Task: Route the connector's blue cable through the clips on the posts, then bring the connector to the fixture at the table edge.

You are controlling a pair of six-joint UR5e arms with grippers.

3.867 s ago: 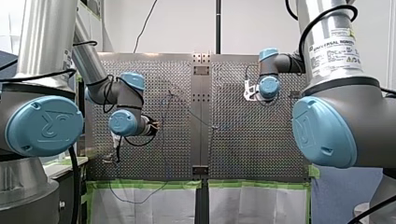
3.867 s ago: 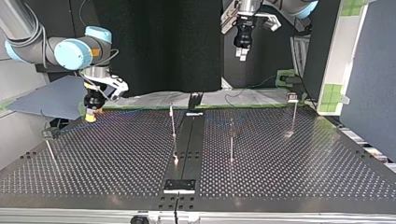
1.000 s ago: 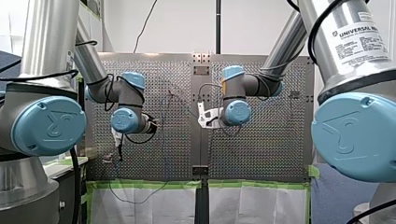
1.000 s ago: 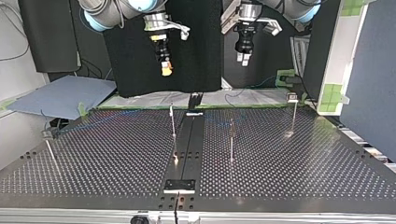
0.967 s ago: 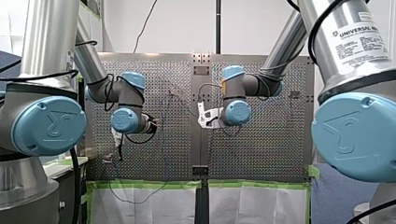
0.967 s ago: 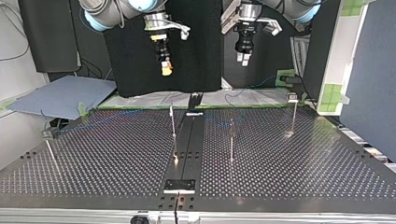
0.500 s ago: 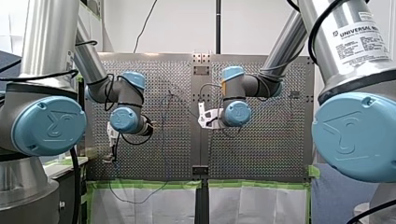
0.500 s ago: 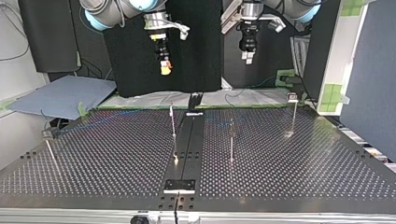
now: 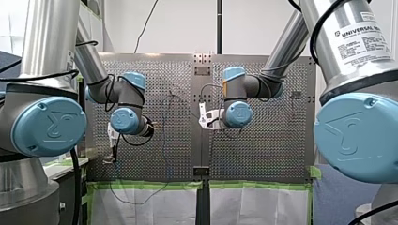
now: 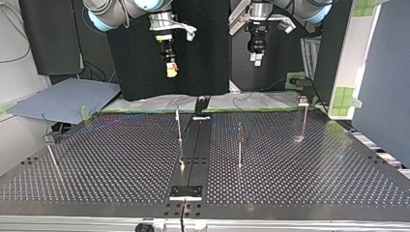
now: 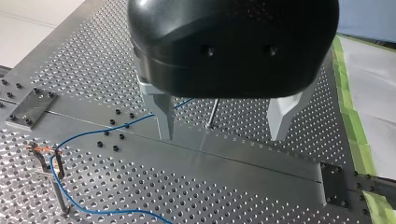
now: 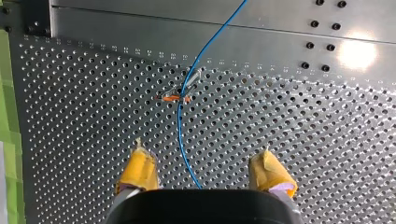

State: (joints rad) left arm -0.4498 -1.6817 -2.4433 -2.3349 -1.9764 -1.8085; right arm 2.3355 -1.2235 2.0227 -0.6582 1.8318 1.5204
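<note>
The thin blue cable [image 12: 181, 135] lies on the perforated table and runs through an orange-marked clip [image 12: 179, 97] on a post. My right gripper [image 12: 203, 151] hovers high above it, open, yellow pads [image 12: 138, 169] either side of the cable line. My left gripper [image 11: 222, 137] is open too, metal fingers [image 11: 163, 116] over the table's centre strip with a bare post [image 11: 212, 114] between them. Beside it the cable [image 11: 93, 133] reaches another clip [image 11: 46, 156]. In the top view both grippers [image 10: 170, 70] [image 10: 256, 57] hang well above the table. I cannot pick out the connector.
Several thin posts [image 10: 179, 126] [image 10: 239, 145] [image 10: 303, 118] [image 10: 51, 157] stand on the table. A black plate [image 10: 186, 192] sits at the top view's near edge, on the centre strip [image 10: 198, 140]. Green tape [image 9: 150, 185] lines the table edge nearest the arms.
Earlier my left wrist turned and its gripper shifted slightly toward the top view's right. My right arm, swung in earlier from the top view's left, holds still.
</note>
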